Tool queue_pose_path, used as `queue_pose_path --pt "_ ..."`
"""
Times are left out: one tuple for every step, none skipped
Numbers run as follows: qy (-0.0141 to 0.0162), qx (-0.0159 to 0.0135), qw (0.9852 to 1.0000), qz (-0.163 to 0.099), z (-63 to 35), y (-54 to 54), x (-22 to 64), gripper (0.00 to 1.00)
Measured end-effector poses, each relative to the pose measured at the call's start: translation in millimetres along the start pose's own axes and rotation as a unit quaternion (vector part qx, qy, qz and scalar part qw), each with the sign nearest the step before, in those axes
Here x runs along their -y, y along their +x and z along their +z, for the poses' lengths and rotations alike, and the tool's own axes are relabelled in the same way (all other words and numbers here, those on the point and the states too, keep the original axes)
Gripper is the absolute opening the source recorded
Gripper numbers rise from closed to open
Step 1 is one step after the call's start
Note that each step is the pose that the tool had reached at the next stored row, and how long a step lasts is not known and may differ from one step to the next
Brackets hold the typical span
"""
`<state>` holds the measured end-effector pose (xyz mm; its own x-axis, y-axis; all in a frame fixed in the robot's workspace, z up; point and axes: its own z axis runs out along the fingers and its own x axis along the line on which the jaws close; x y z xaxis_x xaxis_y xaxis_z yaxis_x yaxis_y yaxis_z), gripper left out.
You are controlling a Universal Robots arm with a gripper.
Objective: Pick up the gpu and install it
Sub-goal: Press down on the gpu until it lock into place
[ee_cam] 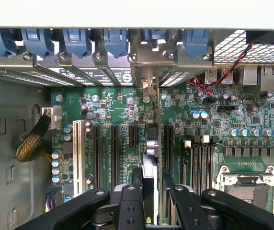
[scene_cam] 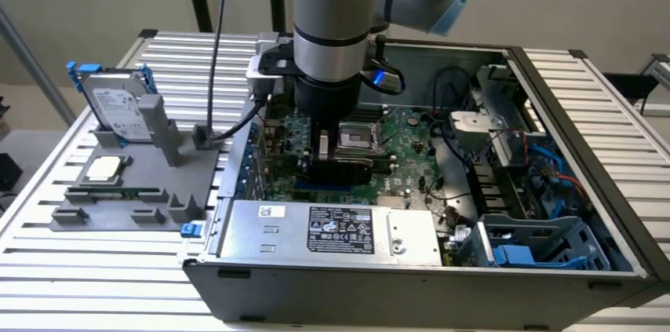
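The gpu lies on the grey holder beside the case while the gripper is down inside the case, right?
No. The gpu sits edge-on between the gripper's fingers above the motherboard, as the wrist view shows; the gripper is inside the case.

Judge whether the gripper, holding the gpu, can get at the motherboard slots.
Probably yes: the gripper holds the gpu edge-on directly over the black slots, with nothing visible between; the braided cable lies well aside.

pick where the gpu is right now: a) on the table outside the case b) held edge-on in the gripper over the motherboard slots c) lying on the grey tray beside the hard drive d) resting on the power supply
b: the gpu stands edge-on in the gripper above the motherboard slots.
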<state>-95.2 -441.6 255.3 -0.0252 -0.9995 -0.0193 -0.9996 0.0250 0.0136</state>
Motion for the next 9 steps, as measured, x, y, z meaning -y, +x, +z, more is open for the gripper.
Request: queue_pose_path --pt "-0.0001 0.0000 1.0000 0.000 0.0 0.1 -0.1 0.27" --pt "-0.0004 0.0000 1.0000 0.000 0.0 0.2 -0.2 0.27" --pt "-0.0006 0.0000 1.0000 0.000 0.0 0.3 -0.2 0.27" --pt "-0.0008 0.0000 1.0000 0.000 0.0 0.4 -0.2 0.27" --pt "-0.0014 0.0000 1.0000 0.000 0.1 0.7 -0.1 0.27" --pt "-0.0024 0.0001 1.0000 0.000 0.1 1.0 -0.1 0.27" --pt "-0.0034 0.0001 1.0000 0.001 0.1 1.5 -0.1 0.27" --pt "-0.0044 0.0000 1.0000 0.001 0.1 2.0 -0.1 0.27" --pt "-0.0053 -0.0001 1.0000 0.001 0.1 2.5 -0.1 0.27"
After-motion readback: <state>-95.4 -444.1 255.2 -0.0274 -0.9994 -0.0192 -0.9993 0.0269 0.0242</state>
